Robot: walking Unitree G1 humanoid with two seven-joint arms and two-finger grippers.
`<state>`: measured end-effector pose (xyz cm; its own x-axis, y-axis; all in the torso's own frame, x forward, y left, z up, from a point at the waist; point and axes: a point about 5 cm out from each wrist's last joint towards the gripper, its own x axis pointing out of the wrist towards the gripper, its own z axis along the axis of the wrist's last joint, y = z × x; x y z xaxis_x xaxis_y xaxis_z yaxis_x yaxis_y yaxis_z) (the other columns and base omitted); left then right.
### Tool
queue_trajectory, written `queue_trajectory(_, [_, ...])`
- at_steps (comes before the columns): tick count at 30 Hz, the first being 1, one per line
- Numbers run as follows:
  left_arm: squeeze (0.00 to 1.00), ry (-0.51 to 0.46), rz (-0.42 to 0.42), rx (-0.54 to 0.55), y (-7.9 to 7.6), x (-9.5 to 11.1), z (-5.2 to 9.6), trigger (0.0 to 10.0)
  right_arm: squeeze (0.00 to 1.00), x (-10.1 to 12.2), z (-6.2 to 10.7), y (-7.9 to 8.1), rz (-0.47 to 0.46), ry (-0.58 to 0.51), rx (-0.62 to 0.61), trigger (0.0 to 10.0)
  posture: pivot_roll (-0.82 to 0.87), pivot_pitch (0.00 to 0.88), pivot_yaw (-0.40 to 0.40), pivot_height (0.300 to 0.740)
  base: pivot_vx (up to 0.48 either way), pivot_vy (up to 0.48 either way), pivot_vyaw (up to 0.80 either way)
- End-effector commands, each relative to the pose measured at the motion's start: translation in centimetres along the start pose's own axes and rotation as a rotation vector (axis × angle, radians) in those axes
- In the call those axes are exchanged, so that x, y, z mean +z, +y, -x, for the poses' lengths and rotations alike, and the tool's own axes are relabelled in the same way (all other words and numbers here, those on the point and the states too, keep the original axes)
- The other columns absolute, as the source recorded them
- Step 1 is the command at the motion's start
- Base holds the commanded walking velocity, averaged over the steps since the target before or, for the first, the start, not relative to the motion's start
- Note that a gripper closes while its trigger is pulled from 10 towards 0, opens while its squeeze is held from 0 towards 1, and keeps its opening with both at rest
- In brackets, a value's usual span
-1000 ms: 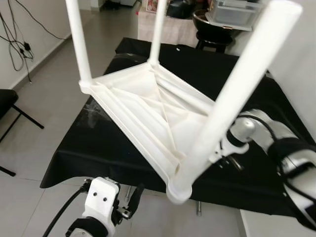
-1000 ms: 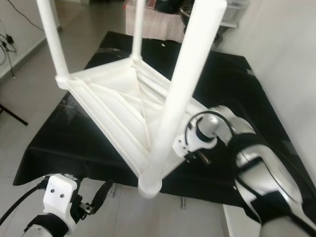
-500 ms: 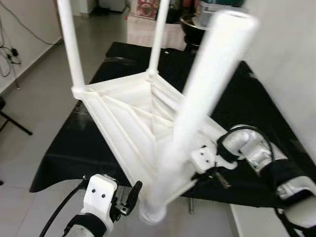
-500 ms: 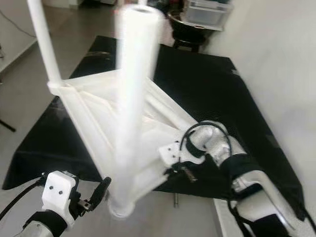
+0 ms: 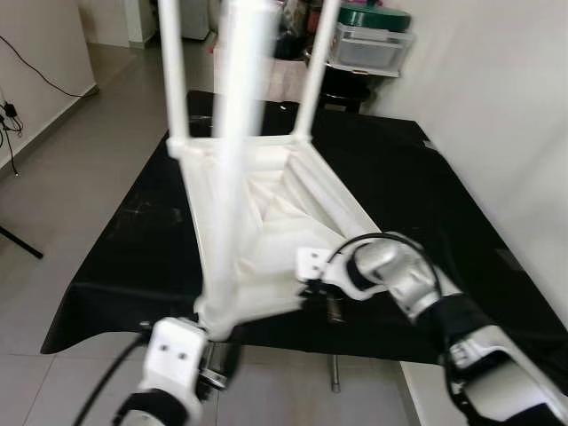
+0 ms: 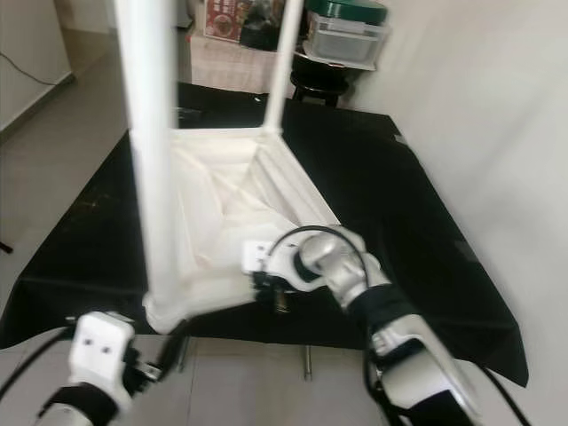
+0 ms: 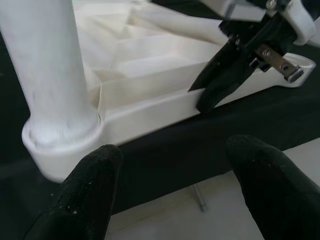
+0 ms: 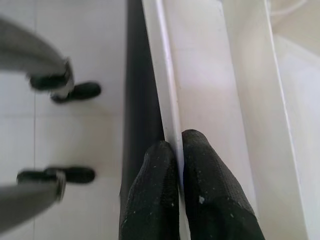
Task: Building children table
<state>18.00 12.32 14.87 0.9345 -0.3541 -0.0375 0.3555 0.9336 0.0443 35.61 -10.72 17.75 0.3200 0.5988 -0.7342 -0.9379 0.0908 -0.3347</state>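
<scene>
Two grippers | right gripper (image 8: 180, 150) jaws still clamp table (image 5: 266, 231) rim | left gripper (image 7: 170, 175) jaws open, closer

Before me stands a surface (image 5: 426, 177) draped in a black cloth that hangs over its near edge, and under that edge I can see a metal leg (image 5: 335, 377). The floor (image 5: 80, 142) is laid with pale grey tiles with thin joints. A plain white wall (image 5: 506, 115) runs along my right side, and another white wall (image 5: 40, 40) stands at the far left, with a black cable (image 5: 35, 78) hanging down it. Past the far end of the surface sits a clear plastic storage box (image 5: 368, 46) with a green lid (image 5: 374, 18) on top, resting on something dark. Daylight fills the room evenly. Below my right wrist, a person's two dark shoes (image 8: 75, 92) stand on the tiles.
</scene>
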Motion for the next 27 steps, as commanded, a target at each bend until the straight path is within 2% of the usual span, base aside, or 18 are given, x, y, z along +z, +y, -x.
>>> queue_trajectory(1, [0.0, 0.024, 0.007, 0.0, 0.0, -0.4, 0.1, 10.0, 0.0, -0.6, 0.4, -0.4, -0.083, -0.027, -0.075, 0.0, 0.02, 0.141, -0.119, 0.74, 0.0, 0.0, 0.0])
queue_trajectory(2, [0.0, 0.024, 0.007, 0.0, 0.0, -0.4, 0.1, 10.0, 0.0, -0.6, 0.4, -0.4, -0.083, -0.027, -0.075, 0.0, 0.02, 0.141, -0.119, 0.74, 0.0, 0.0, 0.0])
queue_trajectory(4, [0.0, 0.023, 0.008, -0.001, 0.0, -0.4, 0.0, 10.0, 0.0, 1.3, -0.2, -0.4, -0.074, -0.123, -0.11, 0.0, 0.02, 0.138, -0.118, 0.74, 0.0, 0.0, 0.0])
queue_trajectory(5, [0.0, 0.023, 0.008, -0.001, 0.0, -0.4, 0.0, 10.0, 0.0, 1.3, -0.2, -0.4, -0.074, -0.123, -0.11, 0.0, 0.02, 0.138, -0.118, 0.74, 0.0, 0.0, 0.0])
queue_trajectory(6, [0.0, 0.023, 0.008, -0.001, 0.0, -0.5, 0.0, 10.0, 0.0, 2.4, -0.4, -0.4, -0.065, -0.179, -0.121, 0.6, 0.02, 0.138, -0.118, 0.74, 0.0, 0.0, 0.0])
queue_trajectory(7, [0.0, 0.022, 0.008, -0.001, 0.1, -0.5, 0.0, 10.0, 0.0, 3.6, -0.7, -0.3, -0.058, -0.242, -0.142, 4.7, 0.02, 0.136, -0.118, 0.74, 0.0, 0.0, 0.0])
queue_trajectory(8, [0.0, 0.022, 0.008, -0.001, 0.1, -0.5, 0.0, 10.0, 0.0, 3.6, -0.7, -0.3, -0.058, -0.242, -0.142, 4.7, 0.02, 0.136, -0.118, 0.74, 0.0, 0.0, 0.0])
queue_trajectory(9, [0.0, 0.021, 0.008, -0.001, 0.1, -0.5, -0.1, 10.0, 0.0, 5.5, -1.2, 0.2, -0.046, -0.331, -0.153, 10.0, 0.02, 0.135, -0.118, 0.74, 0.0, 0.0, 0.0])
queue_trajectory(10, [0.0, 0.021, 0.008, -0.001, 0.1, -0.5, -0.1, 10.0, 0.0, 5.5, -1.2, 0.2, -0.046, -0.331, -0.153, 10.0, 0.02, 0.135, -0.118, 0.74, 0.0, 0.0, 0.0])
queue_trajectory(13, [0.0, 0.021, 0.007, 0.0, 0.1, -0.5, -0.1, 10.0, 0.0, 8.1, -2.2, 1.5, -0.022, -0.429, -0.136, 10.0, 0.02, 0.135, -0.117, 0.74, 0.0, 0.0, 0.0])
queue_trajectory(17, [0.0, 0.021, 0.007, -0.001, 0.1, -0.5, -0.1, 10.0, 0.0, 8.9, -2.8, 2.1, -0.009, -0.446, -0.139, 10.0, 0.02, 0.135, -0.117, 0.74, 0.0, 0.0, 0.0])
queue_trajectory(21, [0.0, 0.021, 0.007, -0.001, 0.0, -0.5, -0.1, 10.0, 0.0, 9.2, -3.1, 2.2, 0.002, -0.443, -0.155, 10.0, 0.02, 0.134, -0.118, 0.74, 0.0, 0.0, 0.0])
queue_trajectory(23, [0.0, 0.021, 0.007, 0.0, 0.0, -0.5, -0.1, 10.0, 0.0, 9.4, -3.3, 1.8, 0.046, -0.423, -0.218, 10.0, 0.02, 0.134, -0.118, 0.74, 0.0, 0.0, 0.0])
queue_trajectory(25, [0.0, 0.02, 0.008, 0.0, 0.0, -0.5, -0.1, 10.0, 0.0, 9.2, -3.2, 1.5, 0.049, -0.418, -0.24, 10.0, 0.02, 0.134, -0.117, 0.74, 0.0, 0.0, 0.0])
queue_trajectory(26, [0.0, 0.02, 0.008, -0.001, 0.1, -0.5, -0.1, 10.0, 1.0, 8.9, -3.0, 1.0, 0.061, -0.397, -0.283, 10.0, 0.01, 0.133, -0.115, 0.74, 0.0, 0.0, 0.0])
queue_trajectory(27, [0.0, 0.02, 0.008, -0.001, 0.1, -0.5, -0.1, 10.0, 1.0, 8.9, -3.0, 1.0, 0.061, -0.397, -0.283, 10.0, 0.01, 0.133, -0.115, 0.74, 0.0, 0.0, 0.0])
